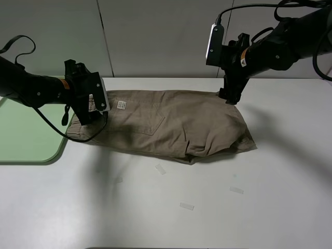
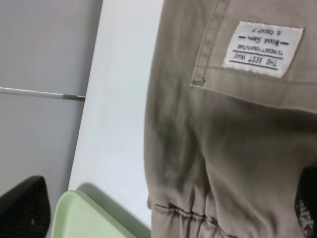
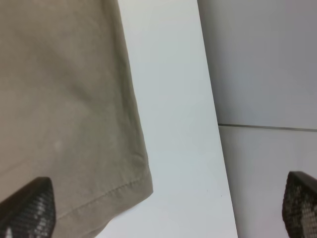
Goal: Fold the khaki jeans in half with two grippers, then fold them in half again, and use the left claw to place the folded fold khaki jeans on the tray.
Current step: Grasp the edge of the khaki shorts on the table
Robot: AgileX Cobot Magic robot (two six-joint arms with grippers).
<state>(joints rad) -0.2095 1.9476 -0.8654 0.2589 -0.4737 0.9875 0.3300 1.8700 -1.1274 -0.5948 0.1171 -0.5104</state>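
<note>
The khaki jeans (image 1: pixel 171 124) lie folded over on the white table, with a white label (image 1: pixel 121 105) near their left end. My left gripper (image 1: pixel 89 115) hangs over the waistband end, beside the tray (image 1: pixel 26 140). In the left wrist view its fingers (image 2: pixel 307 206) stand wide apart over the jeans (image 2: pixel 223 148), holding nothing. My right gripper (image 1: pixel 230 96) hovers at the jeans' far right corner. The right wrist view shows its pads (image 3: pixel 27 210) spread wide, with the hemmed corner of the jeans (image 3: pixel 64 99) lying loose below.
The mint-green tray (image 2: pixel 84 218) sits at the table's left edge, just left of the jeans. Small clear tape pieces (image 1: pixel 161 169) (image 1: pixel 187 206) (image 1: pixel 236 190) lie on the table in front. A grey wall (image 1: pixel 155 36) stands right behind the table's far edge.
</note>
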